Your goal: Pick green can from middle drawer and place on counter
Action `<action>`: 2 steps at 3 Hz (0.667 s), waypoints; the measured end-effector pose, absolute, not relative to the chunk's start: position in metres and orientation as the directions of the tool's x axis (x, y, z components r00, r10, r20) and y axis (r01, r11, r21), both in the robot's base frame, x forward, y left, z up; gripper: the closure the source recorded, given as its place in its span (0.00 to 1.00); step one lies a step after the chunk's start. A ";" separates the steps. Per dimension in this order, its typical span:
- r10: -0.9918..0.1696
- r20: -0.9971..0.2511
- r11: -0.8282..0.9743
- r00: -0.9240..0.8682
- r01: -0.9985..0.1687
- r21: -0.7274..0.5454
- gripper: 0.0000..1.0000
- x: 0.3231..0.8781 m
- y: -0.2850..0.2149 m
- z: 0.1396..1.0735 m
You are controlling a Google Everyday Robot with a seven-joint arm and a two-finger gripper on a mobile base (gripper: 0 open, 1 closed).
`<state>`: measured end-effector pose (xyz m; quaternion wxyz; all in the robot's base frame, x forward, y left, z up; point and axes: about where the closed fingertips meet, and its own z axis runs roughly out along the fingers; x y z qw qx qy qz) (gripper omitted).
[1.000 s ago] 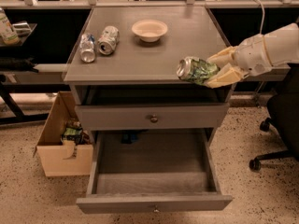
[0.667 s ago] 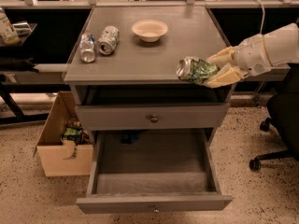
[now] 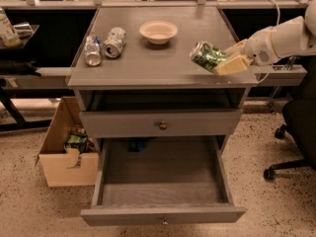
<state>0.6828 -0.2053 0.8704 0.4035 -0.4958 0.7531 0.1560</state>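
The green can [image 3: 206, 56] is held tilted on its side, just above the right part of the counter [image 3: 148, 58]. My gripper [image 3: 223, 58] reaches in from the right on a white arm and is shut on the can, with one beige finger above it and one below. The middle drawer [image 3: 163, 181] is pulled wide open at the bottom of the cabinet and nothing shows inside it.
Two silver-white cans [image 3: 103, 46] lie at the counter's left. A cream bowl [image 3: 158, 31] stands at its back middle. The shallower drawer [image 3: 160, 125] is closed. A cardboard box [image 3: 66, 157] stands on the floor at left, and an office chair [image 3: 296, 132] at right.
My gripper has carried the green can upward in the picture, farther in over the counter. The drawers and the other objects have not moved.
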 end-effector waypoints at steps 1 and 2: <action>-0.556 -0.762 0.588 -0.332 -0.805 -0.079 1.00 0.716 -0.220 0.860; -0.503 -0.755 0.658 -0.421 -0.753 -0.019 1.00 0.741 -0.228 0.850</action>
